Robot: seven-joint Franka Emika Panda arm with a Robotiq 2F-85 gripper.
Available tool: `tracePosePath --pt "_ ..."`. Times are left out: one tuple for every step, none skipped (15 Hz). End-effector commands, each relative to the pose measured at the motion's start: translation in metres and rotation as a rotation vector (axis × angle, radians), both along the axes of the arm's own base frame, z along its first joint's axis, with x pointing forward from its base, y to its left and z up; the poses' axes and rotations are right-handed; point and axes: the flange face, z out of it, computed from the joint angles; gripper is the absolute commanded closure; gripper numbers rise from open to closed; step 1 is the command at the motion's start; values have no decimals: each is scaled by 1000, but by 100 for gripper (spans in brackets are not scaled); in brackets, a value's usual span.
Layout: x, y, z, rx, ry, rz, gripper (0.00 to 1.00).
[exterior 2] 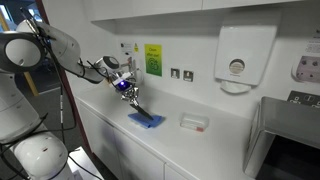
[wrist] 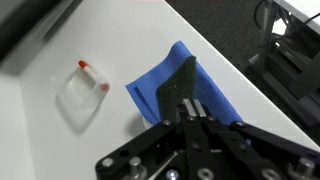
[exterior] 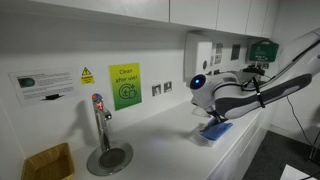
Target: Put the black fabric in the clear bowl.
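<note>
Dangling as a dark, narrow fold, the black fabric (wrist: pixel 180 85) is hanging from the hand (wrist: pixel 190 112), whose fingers are pressing together on its upper end, as far as the wrist view shows. In an exterior view the same dark strip of black fabric (exterior 2: pixel 136 104) is trailing down from the hand (exterior 2: pixel 128 90) towards the blue cloth (exterior 2: pixel 148 121). I cannot tell whether its lower tip is touching that cloth or hanging just clear of it. The blue cloth (wrist: pixel 215 95) is lying rumpled on the white desk (wrist: pixel 40 130) directly beneath. The clear bowl (wrist: pixel 78 98), carrying small red marks at its rim, is sitting off to one side of the blue cloth without touching it, and it is holding a small tube with a red cap. In an exterior view the clear bowl (exterior 2: pixel 195 122) is showing only faintly against the desk. Judging from this, the fabric is looking gripped and raised, while the carry is done and the release over the blue cloth is coming next. Further off, a tap (exterior: pixel 100 125) is standing by the wall.
</note>
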Motion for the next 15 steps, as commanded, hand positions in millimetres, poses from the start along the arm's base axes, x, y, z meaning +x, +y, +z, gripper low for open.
tracePosePath --pt "0 -1 3 -27 -25 1 100" --pt "0 -1 3 -28 -27 0 100" --pt "0 -1 3 -25 -32 -8 100" --pt "0 -1 4 -24 -34 -11 100" --pt "1 -2 4 -20 -42 -26 74" --pt "1 -2 5 -20 -48 -31 72" --pt "1 -2 5 -19 -52 -37 65" --pt "1 -1 6 -19 -58 -44 58" --pt "2 -2 6 -17 -62 -48 50" --pt "2 -1 6 -17 -67 -53 42" --pt "2 -1 6 -16 -71 -56 35" --pt "2 -1 6 -15 -74 -60 29" --pt "2 0 6 -14 -77 -63 20" --pt "3 0 6 -13 -80 -67 14" --pt "2 0 6 -11 -81 -69 5"
